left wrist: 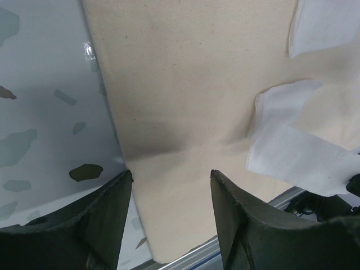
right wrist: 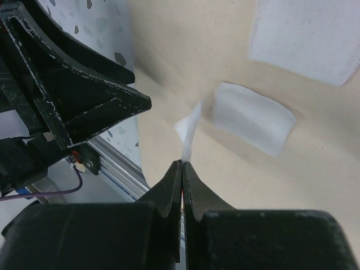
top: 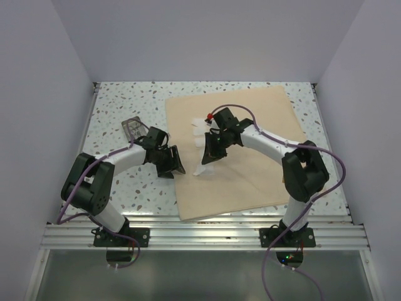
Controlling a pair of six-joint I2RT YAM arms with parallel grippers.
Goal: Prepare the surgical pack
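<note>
The tan-beige cloth [top: 250, 150] lies flat as a large sheet on the speckled table. My right gripper [top: 209, 155] is shut on a white gauze square [right wrist: 190, 129] and holds it above the cloth's left part; the gauze hangs below the fingers in the top view [top: 202, 166]. Two more gauze squares [top: 202, 128] lie on the cloth, and show in the right wrist view [right wrist: 253, 118] and in the left wrist view [left wrist: 298, 154]. My left gripper [top: 172, 162] is open and empty over the cloth's left edge [left wrist: 121, 152]. The silver tin [top: 134, 130] sits left of the cloth.
The aluminium rail [top: 200, 233] runs along the table's near edge. White walls enclose the table at the back and both sides. The two grippers are close together over the cloth's left part.
</note>
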